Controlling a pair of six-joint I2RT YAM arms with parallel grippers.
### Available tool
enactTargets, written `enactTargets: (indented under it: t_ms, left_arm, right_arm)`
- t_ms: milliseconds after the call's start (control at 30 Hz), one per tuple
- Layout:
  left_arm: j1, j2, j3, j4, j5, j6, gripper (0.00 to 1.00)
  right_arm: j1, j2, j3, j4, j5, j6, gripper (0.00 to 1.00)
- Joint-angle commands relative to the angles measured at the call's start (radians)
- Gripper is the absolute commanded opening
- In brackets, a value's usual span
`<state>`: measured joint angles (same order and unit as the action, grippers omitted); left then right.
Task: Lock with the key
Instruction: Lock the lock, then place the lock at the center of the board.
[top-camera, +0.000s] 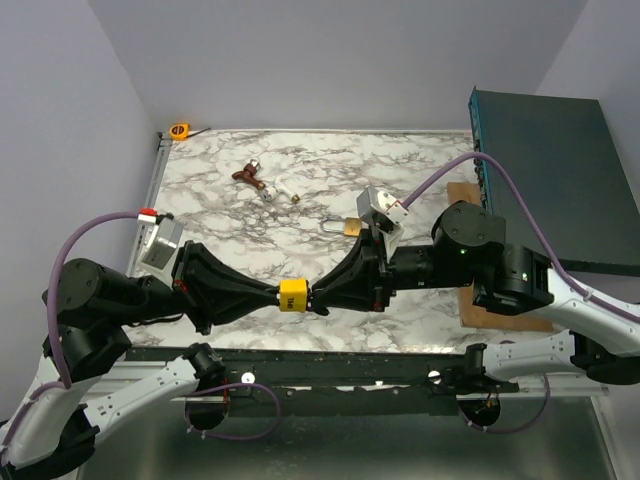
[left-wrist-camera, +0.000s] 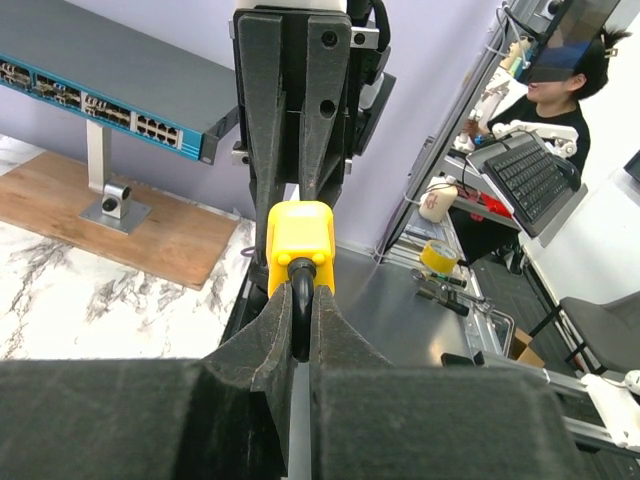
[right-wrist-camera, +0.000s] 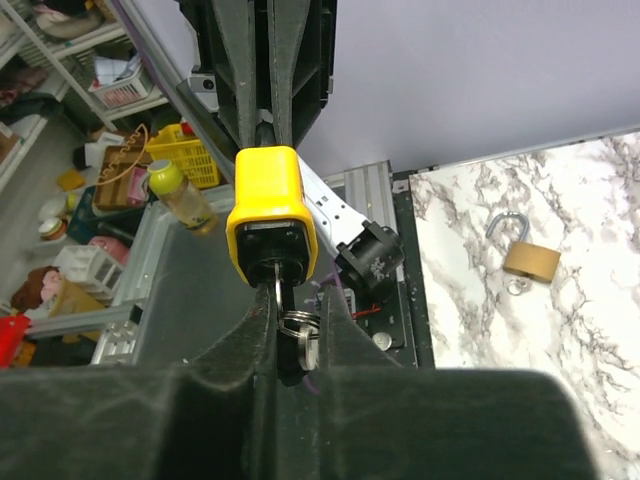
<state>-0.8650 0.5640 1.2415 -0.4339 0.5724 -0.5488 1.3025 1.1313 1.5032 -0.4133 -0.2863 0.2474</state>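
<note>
- Bridging both grippers near the 6 o'clock edge of the marble table (top-camera: 250, 220): yellow padlock (top-camera: 292, 295).
- Left gripper (top-camera: 274, 294), at the padlock's 9 o'clock: fingers pressed onto the black shackle (left-wrist-camera: 300, 300).
- Right gripper (top-camera: 316, 297), at its 3 o'clock: pinching the key (right-wrist-camera: 279, 293), which sits in the keyhole, split ring (right-wrist-camera: 298, 330) between the fingers.
- Brass padlock (top-camera: 350, 227): lying on the marble at 1 o'clock of the yellow one, apart from both grippers.

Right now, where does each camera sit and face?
Top external: high behind, looking down at the marble table; both arms show.
Left wrist: left arm, facing right past the left pincer at the yellow padlock.
Right wrist: right arm, facing left past the right pincer and the key.
Shared: both wrist views show the yellow padlock and the opposite pincer.
</note>
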Motion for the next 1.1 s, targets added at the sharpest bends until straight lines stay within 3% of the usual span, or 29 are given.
enactTargets:
  t_ms: [0,500,633,800,933,1067]
  left_arm:
    - [0.003,-0.008,0.025,0.059,-0.030,-0.007,0.00]
    - [0.003,-0.044,0.057,-0.044,-0.089,0.070,0.00]
    - [0.003,-0.035,0.048,-0.108,-0.239,0.069,0.00]
    - [0.023,0.025,0.018,-0.204,-0.460,0.033,0.00]
    - [0.169,0.087,-0.064,-0.203,-0.418,-0.050,0.00]
    - [0.365,0.149,-0.234,-0.061,-0.222,-0.161,0.00]
  right_arm:
    - [0.005,-0.021,0.004,0.021,-0.022,0.000,0.01]
    - [0.006,-0.109,-0.022,-0.051,0.031,-0.017,0.01]
    - [0.005,-0.094,-0.032,-0.098,0.163,-0.015,0.01]
    - [0.004,-0.014,-0.047,-0.166,0.444,0.035,0.01]
    - [-0.003,0.096,-0.067,-0.220,0.602,0.103,0.01]
    - [-0.139,0.176,-0.101,-0.247,0.604,0.210,0.01]
